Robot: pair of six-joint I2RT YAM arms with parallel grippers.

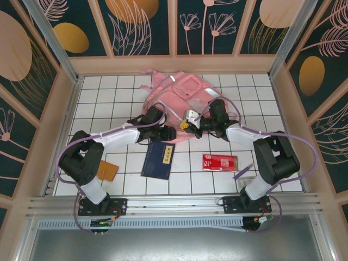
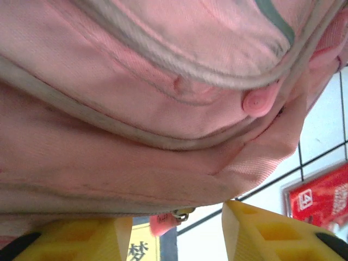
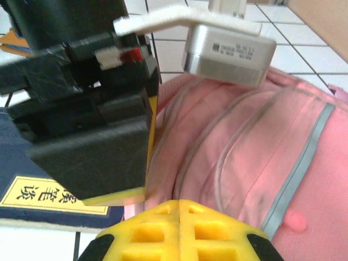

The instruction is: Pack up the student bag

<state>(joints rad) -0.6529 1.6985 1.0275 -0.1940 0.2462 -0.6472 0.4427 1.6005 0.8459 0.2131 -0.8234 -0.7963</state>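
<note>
Sitting at the far middle of the white-tiled table, the student bag lies slumped, pink and soft, with a grey reflective strip running along one panel. Both arms are in at its near edge. The left gripper is tucked right under the fabric, yellow fingers spread apart with nothing between them, and a small pink zipper pull hanging just beyond the gap. The right gripper has its fingers pressed together, tips up against the bag; whether any fabric is pinched, I cannot tell. On the near side of the bag, a dark blue book lies flat, a red packet to its right, and a flat orange item by the left arm's base.
</note>
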